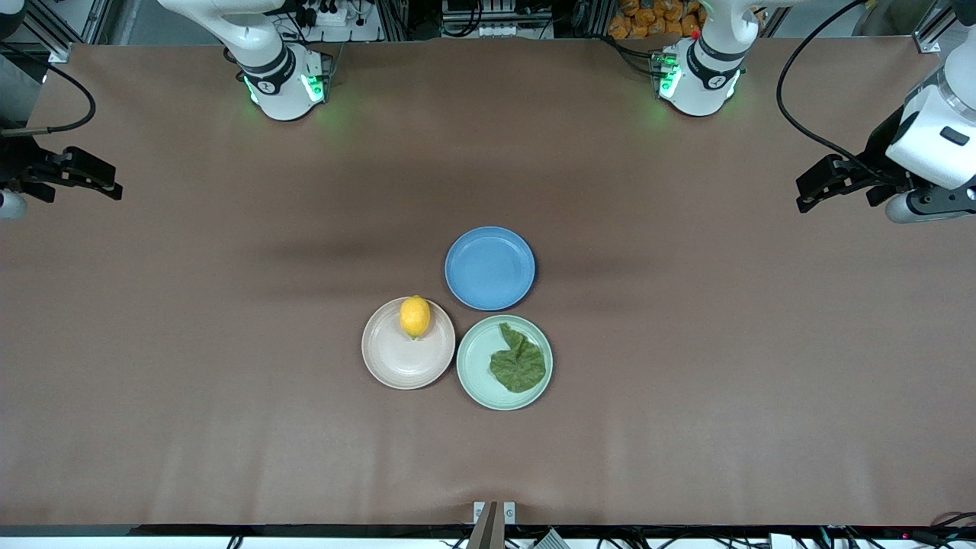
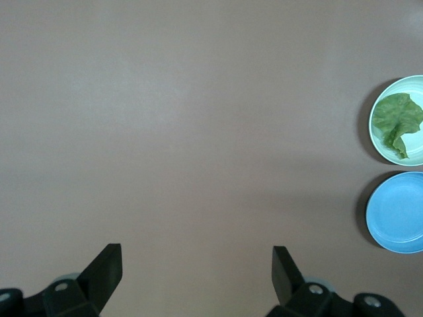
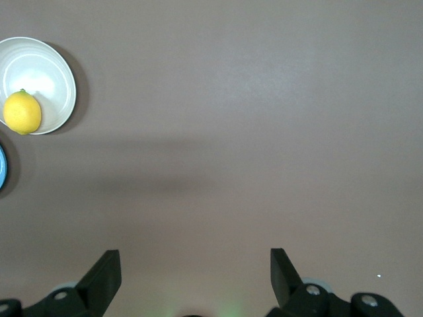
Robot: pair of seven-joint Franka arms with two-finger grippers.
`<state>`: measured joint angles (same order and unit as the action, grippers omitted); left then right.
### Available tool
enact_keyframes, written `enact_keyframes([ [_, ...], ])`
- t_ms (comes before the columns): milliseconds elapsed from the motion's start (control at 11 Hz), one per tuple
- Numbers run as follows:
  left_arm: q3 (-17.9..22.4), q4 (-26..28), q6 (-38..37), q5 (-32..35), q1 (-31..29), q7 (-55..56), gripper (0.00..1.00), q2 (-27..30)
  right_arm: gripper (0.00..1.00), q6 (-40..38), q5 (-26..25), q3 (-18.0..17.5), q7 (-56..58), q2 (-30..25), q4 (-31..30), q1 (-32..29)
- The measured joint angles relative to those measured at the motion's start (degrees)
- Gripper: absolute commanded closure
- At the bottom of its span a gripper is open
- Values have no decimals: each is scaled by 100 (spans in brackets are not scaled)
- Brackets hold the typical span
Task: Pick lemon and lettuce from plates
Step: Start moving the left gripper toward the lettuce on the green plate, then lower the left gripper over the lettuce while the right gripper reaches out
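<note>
The yellow lemon lies on the beige-pink plate, near that plate's edge farther from the front camera. Beside it, toward the left arm's end, the crinkled green lettuce lies flat on the mint green plate. My left gripper hangs open and empty over bare table at its own end, well away from the plates. My right gripper hangs open and empty over bare table at the right arm's end.
An empty blue plate sits just farther from the front camera than the two other plates, touching or nearly touching them. Brown table cover stretches wide on every side. Both arm bases stand along the table's edge farthest from the front camera.
</note>
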<state>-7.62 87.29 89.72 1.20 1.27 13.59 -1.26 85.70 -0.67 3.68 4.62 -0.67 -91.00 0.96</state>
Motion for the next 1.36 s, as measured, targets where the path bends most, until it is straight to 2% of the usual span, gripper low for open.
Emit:
enact_keyframes([
  [545,-26,2,0,0,35,0,0,-58,0,-5,0,3,0,0,0,0],
  [727,-154,-27,138,0,150,-9,0,-225,0,-6,0,5,0,2,-3,0],
  [1364,-276,-83,1625,0,1239,7,0,-1273,0,-8,0,5,-2,4,-9,2],
])
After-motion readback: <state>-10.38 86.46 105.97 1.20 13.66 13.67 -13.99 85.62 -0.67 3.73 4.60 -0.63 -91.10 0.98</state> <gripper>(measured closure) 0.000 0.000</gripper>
